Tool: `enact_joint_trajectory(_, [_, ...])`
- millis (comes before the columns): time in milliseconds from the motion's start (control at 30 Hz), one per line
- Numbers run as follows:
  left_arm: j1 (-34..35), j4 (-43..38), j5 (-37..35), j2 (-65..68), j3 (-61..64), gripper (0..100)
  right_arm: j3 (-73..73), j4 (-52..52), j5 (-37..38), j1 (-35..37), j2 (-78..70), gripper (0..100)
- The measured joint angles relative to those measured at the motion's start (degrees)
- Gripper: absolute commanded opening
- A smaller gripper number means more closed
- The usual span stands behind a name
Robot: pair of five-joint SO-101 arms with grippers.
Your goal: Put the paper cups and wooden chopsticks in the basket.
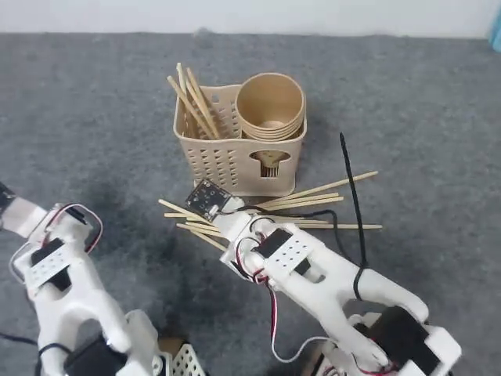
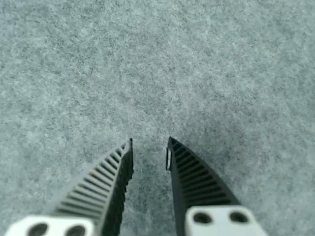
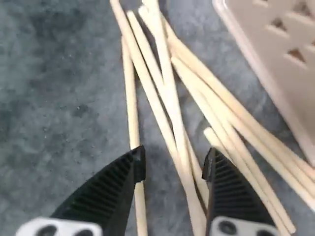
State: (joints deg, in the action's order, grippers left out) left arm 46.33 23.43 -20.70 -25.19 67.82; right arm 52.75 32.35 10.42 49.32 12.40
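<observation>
From above: grey carpet [image 1: 415, 117] up to a white wall [image 1: 235, 16], cups [image 1: 270, 106] stacked in the basket [image 1: 227, 160], loose chopsticks [image 1: 313, 191] before it. My left gripper [image 2: 149, 152] — slightly parted, empty, above carpet. My right gripper [image 3: 173, 164] — open astride chopsticks, gripping nothing.

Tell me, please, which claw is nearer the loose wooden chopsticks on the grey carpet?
Right. The right claw is open over the loose pale wooden chopsticks; the left claw is aside, open over bare grey carpet.
</observation>
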Motion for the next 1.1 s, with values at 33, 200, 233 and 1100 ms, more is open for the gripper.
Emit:
enact_joint_trajectory(33, [0.0,0.0,0.0,0.0,0.0,11,-0.6,0.0,0.3,-0.1,-0.3,17.3])
enact_joint_trajectory(200, [0.0,0.0,0.0,0.0,0.0,11,-1.1,0.0,0.8,-2.5,-0.3,15.9])
enact_joint_trajectory(233, [0.0,0.0,0.0,0.0,0.0,11,-1.1,-0.1,0.8,-2.9,-0.3,15.8])
enact_joint_trajectory(1100, [0.0,0.0,0.0,0.0,0.0,11,0.8,-7.1,1.1,-2.7,-0.4,0.5])
